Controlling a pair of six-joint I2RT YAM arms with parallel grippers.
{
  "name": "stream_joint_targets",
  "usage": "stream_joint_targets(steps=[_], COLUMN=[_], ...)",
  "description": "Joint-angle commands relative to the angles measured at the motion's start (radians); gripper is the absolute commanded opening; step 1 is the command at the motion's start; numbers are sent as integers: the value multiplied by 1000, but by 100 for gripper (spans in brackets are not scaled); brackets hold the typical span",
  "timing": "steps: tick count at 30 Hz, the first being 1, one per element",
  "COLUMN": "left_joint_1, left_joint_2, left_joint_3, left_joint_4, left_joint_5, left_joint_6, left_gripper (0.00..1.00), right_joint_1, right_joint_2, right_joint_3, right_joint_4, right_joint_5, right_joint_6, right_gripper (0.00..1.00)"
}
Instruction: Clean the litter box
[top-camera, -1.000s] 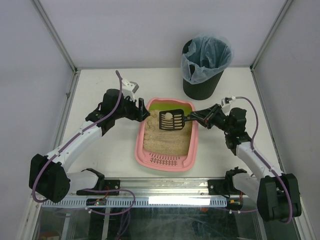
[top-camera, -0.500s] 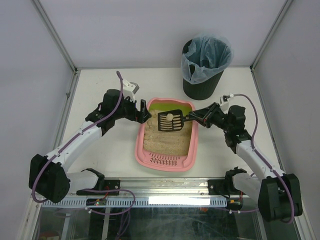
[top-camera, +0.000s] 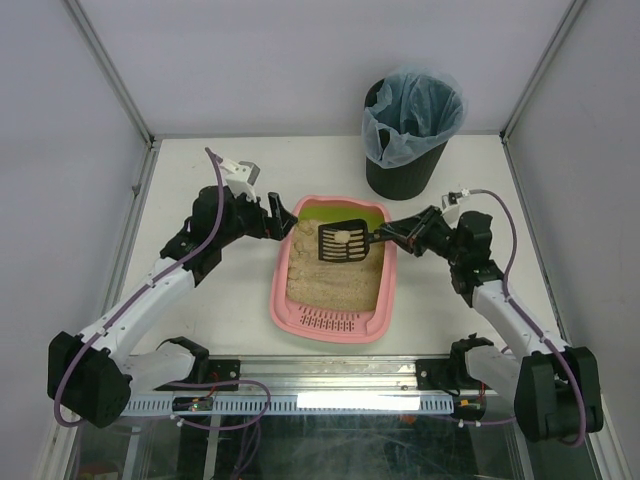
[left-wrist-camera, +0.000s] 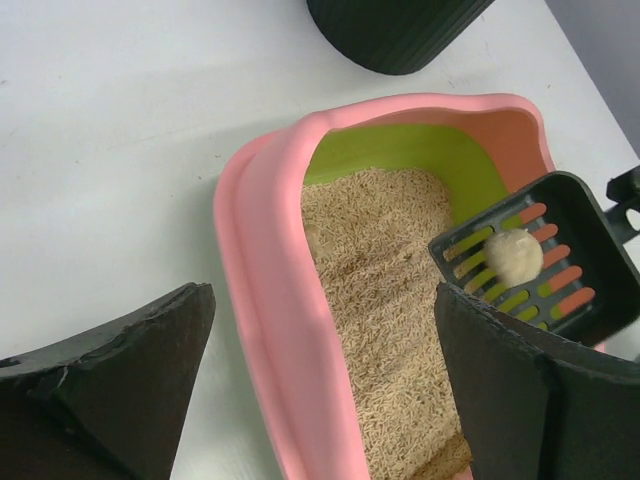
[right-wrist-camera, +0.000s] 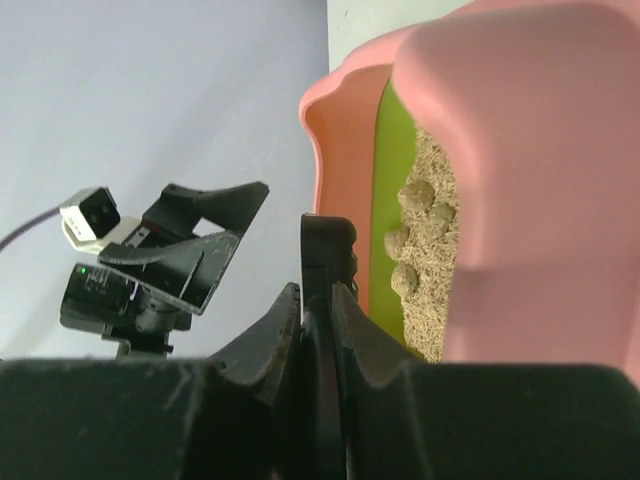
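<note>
The pink litter box (top-camera: 330, 322) lies mid-table with beige litter and a lime-green far end. My left gripper (top-camera: 282, 224) hovers open at its far left corner, touching nothing. In the left wrist view the pink rim (left-wrist-camera: 270, 300) runs between the wide-apart jaws of the left gripper (left-wrist-camera: 325, 320). My right gripper (top-camera: 388, 236) is shut on the handle of a black slotted scoop (top-camera: 342, 242). The scoop hangs over the far end, carrying a beige clump (left-wrist-camera: 518, 257). The right wrist view shows the right gripper (right-wrist-camera: 318, 300) clamped on the handle, and several clumps (right-wrist-camera: 415, 195) by the green wall.
A black round bin (top-camera: 408, 130) with a bluish bag stands at the back right, beyond the box; its base shows in the left wrist view (left-wrist-camera: 400, 30). Enclosure walls and metal posts ring the table.
My left gripper has opened fully and risen a little by the box's rim. The scoop with its clump has stayed almost in place above the far end.
</note>
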Motion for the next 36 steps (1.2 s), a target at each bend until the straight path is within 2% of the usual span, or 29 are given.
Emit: stream_joint_targets(steps=[1,4,8,14,17,27,36], left_joint_1=[11,11,12,11,11,11,11], left_joint_2=[-28,11,87,166,190,237,248], left_joint_3=[-14,6,59,111,125,142,149], left_joint_4=[108,94,20,-88,-115,-138,-148], left_joint_5=[39,71,74,-9,2,82,102], left_joint_6=[-29,-19,3,27,35,43,42], left_gripper=[92,80,65,56,50,45,43], right_joint_1=[-36,-14,-62,-91,-101,-140,-248], right_joint_2=[-55,-6,-35,-3,13,112,243], right_joint_3=[-23,45,74,188,255,494,723], right_joint_4=[75,67,-27,-80,-101,-148,-232], right_joint_5=[30,-60,-8,13,41,95,220], right_joint_6=[51,15,18,36,34,31,-5], right_gripper=[0,0,0,0,0,0,0])
